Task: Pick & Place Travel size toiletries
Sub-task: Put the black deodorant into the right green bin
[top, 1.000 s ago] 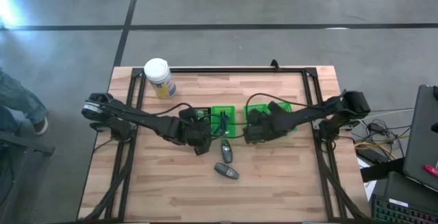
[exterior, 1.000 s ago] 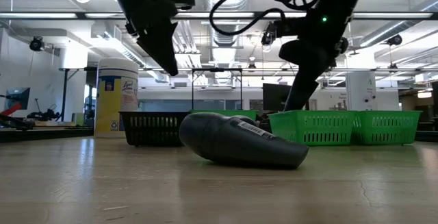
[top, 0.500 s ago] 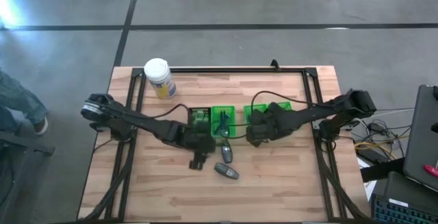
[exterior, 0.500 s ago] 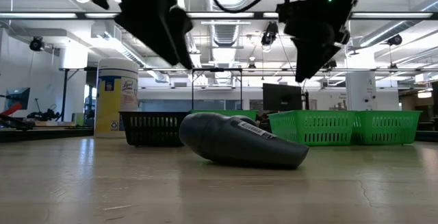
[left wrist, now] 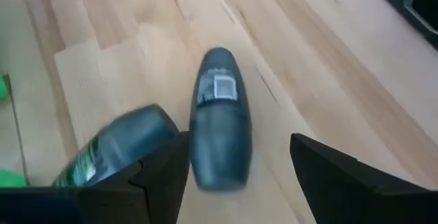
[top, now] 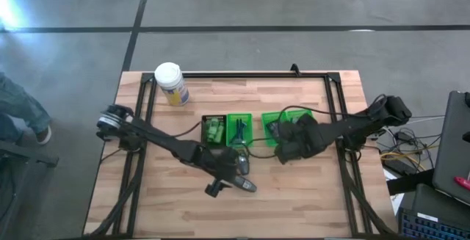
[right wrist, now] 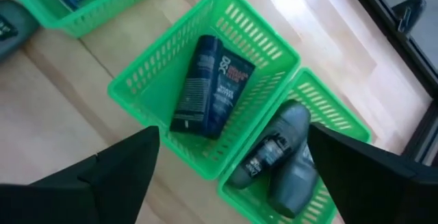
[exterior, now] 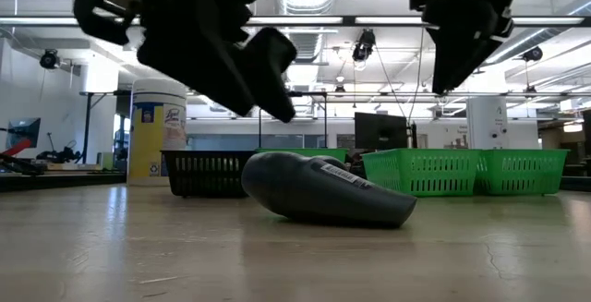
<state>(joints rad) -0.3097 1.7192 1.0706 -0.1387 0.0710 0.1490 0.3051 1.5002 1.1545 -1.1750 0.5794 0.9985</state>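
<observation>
Two dark grey oval tubes (top: 242, 164) (top: 245, 185) lie on their sides on the wooden table. My left gripper (top: 228, 172) hovers open just above them. In the left wrist view one tube (left wrist: 219, 121) lies ahead between the fingers and the other (left wrist: 113, 152) sits beside one finger. My right gripper (top: 286, 146) hangs open above two green trays. One tray (right wrist: 137, 94) holds two dark blue tubes (right wrist: 212, 87); the other (right wrist: 342, 125) holds two grey tubes (right wrist: 280, 155).
A white-lidded jar (top: 170, 84) stands at the far left. A black tray (top: 214, 130) with green bottles and a green tray (top: 240, 130) with dark sticks sit left of the right gripper. A black rail (top: 257, 75) frames the table's far edge.
My left gripper has travelled from the trays toward the table's near edge and down over the two loose tubes. My right gripper has risen out of the green tray and drifted toward the table's right edge. The tubes on the table have stayed put.
</observation>
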